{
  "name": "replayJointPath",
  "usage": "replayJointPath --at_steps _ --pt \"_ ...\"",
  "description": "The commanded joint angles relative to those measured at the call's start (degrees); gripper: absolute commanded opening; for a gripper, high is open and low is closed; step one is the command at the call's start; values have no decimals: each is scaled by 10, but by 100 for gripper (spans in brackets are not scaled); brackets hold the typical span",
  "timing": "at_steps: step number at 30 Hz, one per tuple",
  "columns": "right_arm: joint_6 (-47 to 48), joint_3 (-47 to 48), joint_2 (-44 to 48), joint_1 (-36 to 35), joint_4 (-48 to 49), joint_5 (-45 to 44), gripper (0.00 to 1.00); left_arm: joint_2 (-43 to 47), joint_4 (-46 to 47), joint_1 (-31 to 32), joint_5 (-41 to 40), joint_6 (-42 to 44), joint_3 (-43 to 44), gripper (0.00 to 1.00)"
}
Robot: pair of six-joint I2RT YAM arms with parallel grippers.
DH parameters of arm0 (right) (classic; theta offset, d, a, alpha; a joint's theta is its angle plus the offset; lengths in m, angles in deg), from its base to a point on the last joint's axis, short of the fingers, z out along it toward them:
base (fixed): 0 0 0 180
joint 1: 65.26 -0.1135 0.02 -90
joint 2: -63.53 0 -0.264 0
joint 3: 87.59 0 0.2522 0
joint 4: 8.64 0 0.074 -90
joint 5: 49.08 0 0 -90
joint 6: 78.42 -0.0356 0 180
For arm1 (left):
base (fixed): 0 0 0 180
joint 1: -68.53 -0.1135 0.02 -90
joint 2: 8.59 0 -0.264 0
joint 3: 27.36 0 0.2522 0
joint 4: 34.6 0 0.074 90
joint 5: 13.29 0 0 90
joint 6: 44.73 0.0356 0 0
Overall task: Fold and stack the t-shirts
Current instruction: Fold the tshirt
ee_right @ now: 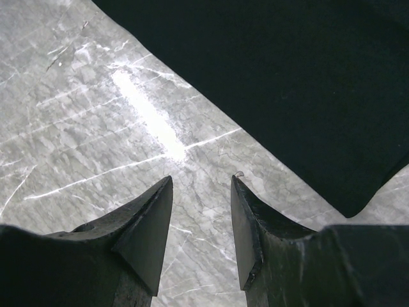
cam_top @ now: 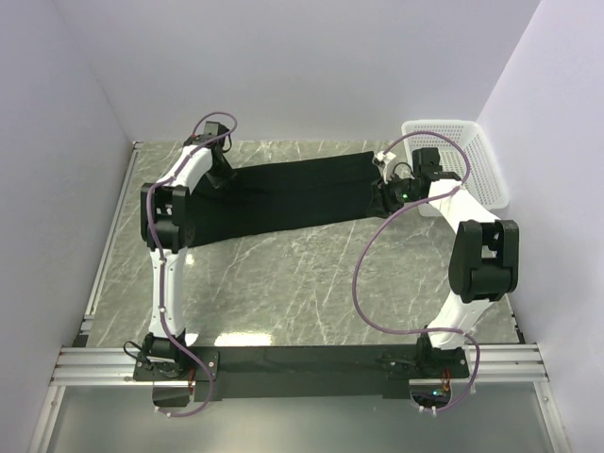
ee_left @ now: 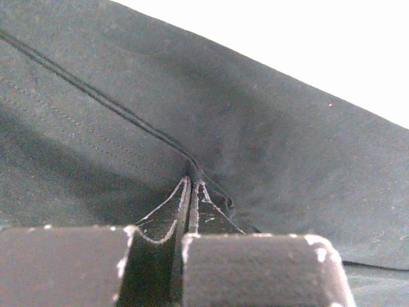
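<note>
A black t-shirt (cam_top: 293,193) lies folded into a long band across the far half of the marble table (cam_top: 311,283). My left gripper (cam_top: 222,175) is at the band's left end. In the left wrist view its jaws (ee_left: 192,182) are pressed together, pinching a fold of the t-shirt (ee_left: 287,128) where a seam runs in. My right gripper (cam_top: 385,193) is at the band's right end. In the right wrist view it (ee_right: 201,182) stands open over bare marble, with the t-shirt's (ee_right: 287,77) edge just beyond its fingertips and nothing between them.
A white plastic basket (cam_top: 462,160) stands at the far right corner against the wall. White walls close in the table on the left, back and right. An aluminium rail (cam_top: 302,363) with both arm bases runs along the near edge.
</note>
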Motion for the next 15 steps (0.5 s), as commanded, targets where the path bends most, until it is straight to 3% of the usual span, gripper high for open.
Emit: replayJointPath --at_steps 1,15 --pt "3 15 -3 4 3 11 49 30 31 2 -7 7 -2 1" --pt "2 14 -10 4 4 10 49 141 84 -7 13 30 -80 1"
